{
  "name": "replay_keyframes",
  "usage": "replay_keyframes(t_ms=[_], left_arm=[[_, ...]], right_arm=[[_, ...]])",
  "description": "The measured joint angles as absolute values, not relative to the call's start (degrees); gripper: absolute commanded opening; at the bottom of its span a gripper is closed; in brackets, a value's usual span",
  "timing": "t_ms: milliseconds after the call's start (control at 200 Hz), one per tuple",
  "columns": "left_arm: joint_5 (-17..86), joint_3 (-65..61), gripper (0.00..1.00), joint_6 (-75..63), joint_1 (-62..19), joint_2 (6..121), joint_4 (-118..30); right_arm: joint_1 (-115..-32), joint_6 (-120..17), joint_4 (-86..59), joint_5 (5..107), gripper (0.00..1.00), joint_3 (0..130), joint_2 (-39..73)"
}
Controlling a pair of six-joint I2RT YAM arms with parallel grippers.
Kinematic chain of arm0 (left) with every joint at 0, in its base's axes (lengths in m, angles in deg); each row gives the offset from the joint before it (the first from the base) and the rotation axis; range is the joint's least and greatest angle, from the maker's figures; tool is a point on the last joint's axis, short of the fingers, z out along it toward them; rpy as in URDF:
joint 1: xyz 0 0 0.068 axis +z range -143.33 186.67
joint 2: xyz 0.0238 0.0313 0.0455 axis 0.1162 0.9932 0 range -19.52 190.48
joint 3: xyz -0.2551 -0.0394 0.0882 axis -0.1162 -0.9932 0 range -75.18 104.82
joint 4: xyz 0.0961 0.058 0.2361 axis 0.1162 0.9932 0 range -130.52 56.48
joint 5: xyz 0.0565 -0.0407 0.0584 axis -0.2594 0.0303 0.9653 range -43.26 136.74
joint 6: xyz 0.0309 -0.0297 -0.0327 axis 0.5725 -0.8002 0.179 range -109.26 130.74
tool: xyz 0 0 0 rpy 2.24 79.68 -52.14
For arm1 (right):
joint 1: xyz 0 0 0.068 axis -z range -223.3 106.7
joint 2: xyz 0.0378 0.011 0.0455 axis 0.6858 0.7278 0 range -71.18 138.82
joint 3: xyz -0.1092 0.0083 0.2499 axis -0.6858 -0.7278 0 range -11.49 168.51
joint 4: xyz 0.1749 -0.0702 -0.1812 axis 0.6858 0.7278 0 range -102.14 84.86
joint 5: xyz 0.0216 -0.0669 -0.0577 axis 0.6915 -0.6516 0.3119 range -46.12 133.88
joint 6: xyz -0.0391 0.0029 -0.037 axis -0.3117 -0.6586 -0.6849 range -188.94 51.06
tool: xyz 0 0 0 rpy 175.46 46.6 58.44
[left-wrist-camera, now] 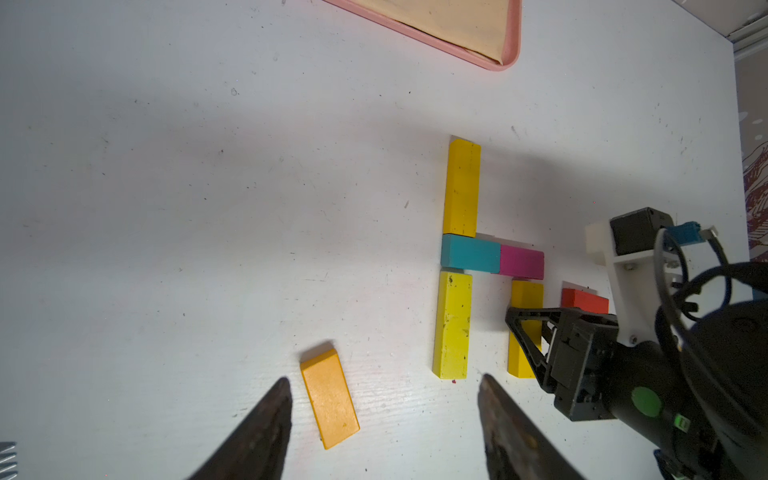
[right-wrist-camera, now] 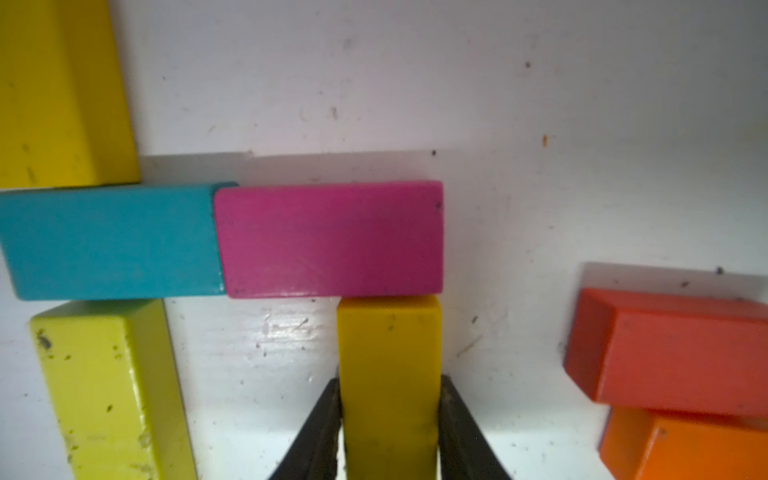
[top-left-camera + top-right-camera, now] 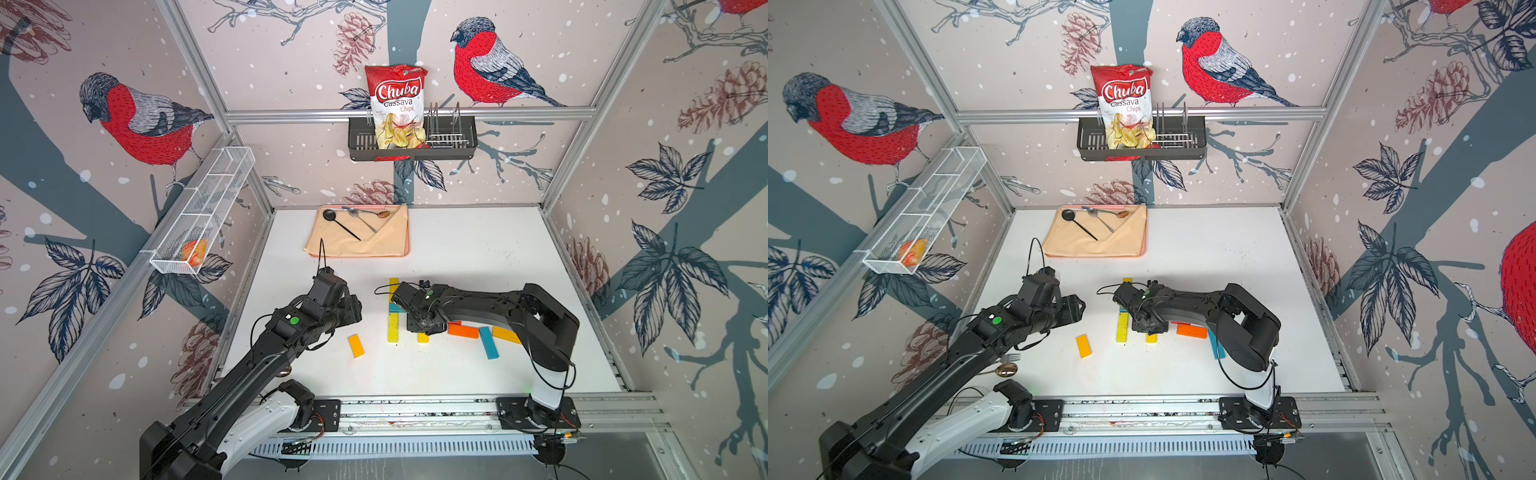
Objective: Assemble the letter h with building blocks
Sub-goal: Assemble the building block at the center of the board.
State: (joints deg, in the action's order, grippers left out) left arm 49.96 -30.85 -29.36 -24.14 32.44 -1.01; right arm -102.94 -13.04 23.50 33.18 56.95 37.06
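- The stem of the h lies flat on the white tabletop (image 3: 478, 257). It is made of a long plain-yellow painted block (image 1: 462, 189) at the far end, a short teal-blue painted block (image 1: 470, 257) in the middle, and a long lime-yellow painted block (image 1: 452, 326) at the near end, each meeting the next.
- The arch is laid too: a short magenta painted block (image 1: 522, 262) butts end to end against the short teal-blue painted block and reaches out sideways from the stem.
- My right claw (image 2: 390, 380) is closed narrow on the last piece, a yellow painted leg block (image 1: 525, 299), with one finger against each long side. The block's far end touches the magenta block's near edge and sits about flush with its outer end, parallel to the lime-yellow one.
- My left claw (image 1: 384, 380) stands wide and holds nothing. It hangs over the table near a loose amber painted block (image 1: 330, 399), which lies tilted and well apart from the letter.
- A red painted block (image 2: 665, 349), an orange painted block (image 3: 464, 330), a long teal-blue spare block (image 3: 488, 343) and a second amber block (image 3: 505, 334) lie beside the letter. I judge them unneeded.
- As I read it, the h is all but finished. What is left is to let go of the leg block and draw back without nudging it.
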Motion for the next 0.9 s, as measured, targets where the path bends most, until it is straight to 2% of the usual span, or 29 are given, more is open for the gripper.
replay_keyframes(t_ms=[105, 345, 615, 795, 900], left_arm=[[49.9, -30.8, 0.70, -29.4, -24.1, 32.5, -1.0], [50.0, -30.9, 0.72, -29.6, -24.1, 32.3, -0.9], [49.8, -37.6, 0.71, -34.5, -24.1, 31.5, -0.6], [45.3, -43.2, 0.69, -37.5, -24.1, 32.1, -2.1], [45.1, -43.3, 0.69, -38.6, -24.1, 32.2, -2.8]], right_arm=[[-103.3, -13.1, 22.4, 33.5, 0.65, 57.2, 37.1], [-103.8, -13.1, 25.1, 33.9, 0.76, 58.2, 35.6], [-103.8, -13.1, 30.8, 28.8, 0.87, 59.9, 25.1], [-97.7, -15.4, 30.6, 28.3, 0.90, 49.4, 15.1], [-94.2, -18.1, 30.5, 29.6, 0.95, 44.3, 13.1]])
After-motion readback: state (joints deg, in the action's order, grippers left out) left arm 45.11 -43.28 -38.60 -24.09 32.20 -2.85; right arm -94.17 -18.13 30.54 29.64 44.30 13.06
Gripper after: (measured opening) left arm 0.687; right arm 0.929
